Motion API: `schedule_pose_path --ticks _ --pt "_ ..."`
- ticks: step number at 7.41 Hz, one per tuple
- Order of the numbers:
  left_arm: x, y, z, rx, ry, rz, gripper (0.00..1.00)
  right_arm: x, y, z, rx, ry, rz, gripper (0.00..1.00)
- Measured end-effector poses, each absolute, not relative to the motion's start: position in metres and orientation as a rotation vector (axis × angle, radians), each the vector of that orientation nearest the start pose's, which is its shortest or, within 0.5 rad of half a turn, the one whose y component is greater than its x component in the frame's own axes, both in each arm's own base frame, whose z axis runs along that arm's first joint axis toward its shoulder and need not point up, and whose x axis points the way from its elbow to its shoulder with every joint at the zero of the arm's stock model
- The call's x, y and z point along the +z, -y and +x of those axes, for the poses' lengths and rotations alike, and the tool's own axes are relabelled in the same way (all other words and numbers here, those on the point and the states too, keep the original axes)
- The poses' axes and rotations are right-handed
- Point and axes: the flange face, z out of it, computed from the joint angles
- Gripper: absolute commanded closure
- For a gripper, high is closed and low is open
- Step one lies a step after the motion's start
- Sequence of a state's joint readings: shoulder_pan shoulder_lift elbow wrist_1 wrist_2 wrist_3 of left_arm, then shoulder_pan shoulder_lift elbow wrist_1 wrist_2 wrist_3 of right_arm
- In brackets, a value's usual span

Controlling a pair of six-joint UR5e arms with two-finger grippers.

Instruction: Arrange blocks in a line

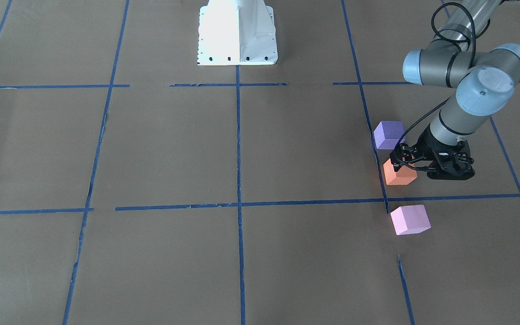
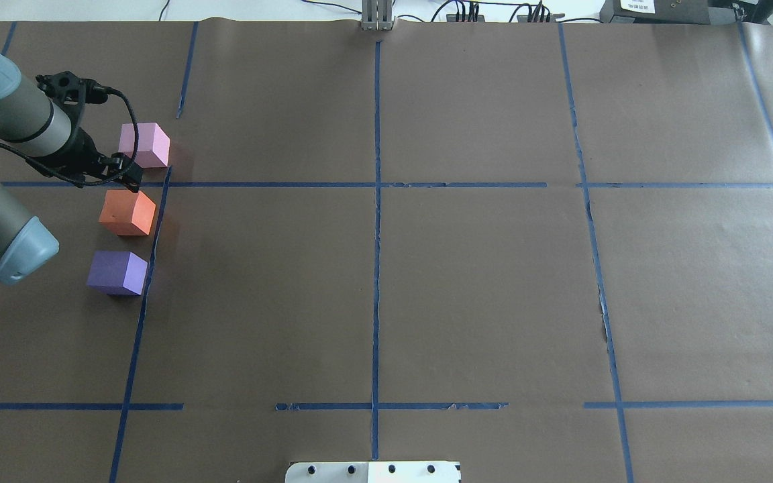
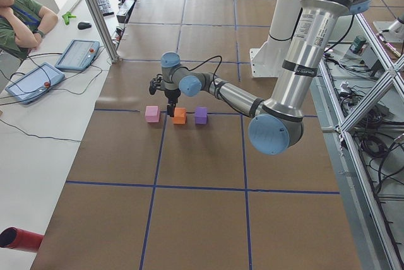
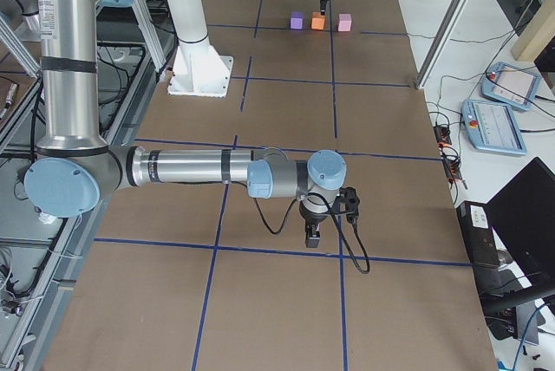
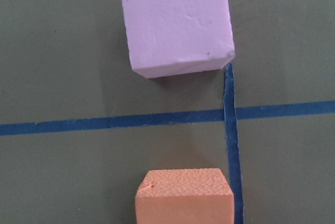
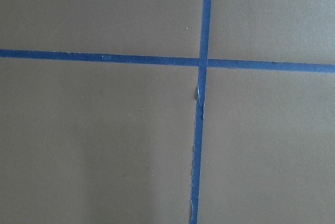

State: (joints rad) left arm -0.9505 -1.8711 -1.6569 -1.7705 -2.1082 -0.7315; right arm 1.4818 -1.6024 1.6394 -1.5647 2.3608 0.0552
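Note:
The three blocks rest on the brown table in a row along a blue tape line: purple (image 2: 117, 272), orange (image 2: 127, 212), pink (image 2: 145, 144). In the front-facing view they are purple (image 1: 388, 134), orange (image 1: 400, 176) and pink (image 1: 410, 220). My left gripper (image 2: 131, 180) hangs just over the orange block's far edge, towards the pink one, and is open and empty. The left wrist view shows the orange block (image 5: 183, 198) at the bottom and the pink block (image 5: 175, 22) above it. My right gripper (image 4: 314, 234) shows only in the exterior right view, low over bare table; I cannot tell its state.
The white robot base (image 1: 237, 31) stands at the table's middle edge. Blue tape lines (image 2: 376, 201) divide the brown paper into squares. An operator (image 3: 22, 14) sits at a side desk with tablets (image 3: 79, 54). The right wrist view shows only a tape crossing (image 6: 203, 62).

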Motion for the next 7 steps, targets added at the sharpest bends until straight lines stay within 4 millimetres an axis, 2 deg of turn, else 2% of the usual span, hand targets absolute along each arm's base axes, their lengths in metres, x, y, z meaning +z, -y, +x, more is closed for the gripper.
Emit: schedule_pose_path --ticks 1,2,4,5,7 --pt "0.43 0.557 0.276 0.07 -0.767 0.145 0.0 0.638 0.485 0.02 -0.049 0.791 -0.016 0.0" --pt "0.427 0.569 0.247 0.1 -0.748 0.177 0.0 0.638 0.485 0.02 -0.049 0.791 -0.016 0.0" --pt "0.44 0.595 0.162 0.087 -0.693 0.203 0.0 0.639 0.485 0.02 -0.049 0.791 -0.016 0.0" --pt "0.453 0.603 0.127 0.049 -0.678 0.196 0.0 0.639 0.485 0.02 -0.049 0.791 -0.016 0.0" --pt "0.51 0.606 0.056 0.061 -0.68 0.154 0.0 0.639 0.485 0.02 -0.049 0.791 -0.017 0.0"
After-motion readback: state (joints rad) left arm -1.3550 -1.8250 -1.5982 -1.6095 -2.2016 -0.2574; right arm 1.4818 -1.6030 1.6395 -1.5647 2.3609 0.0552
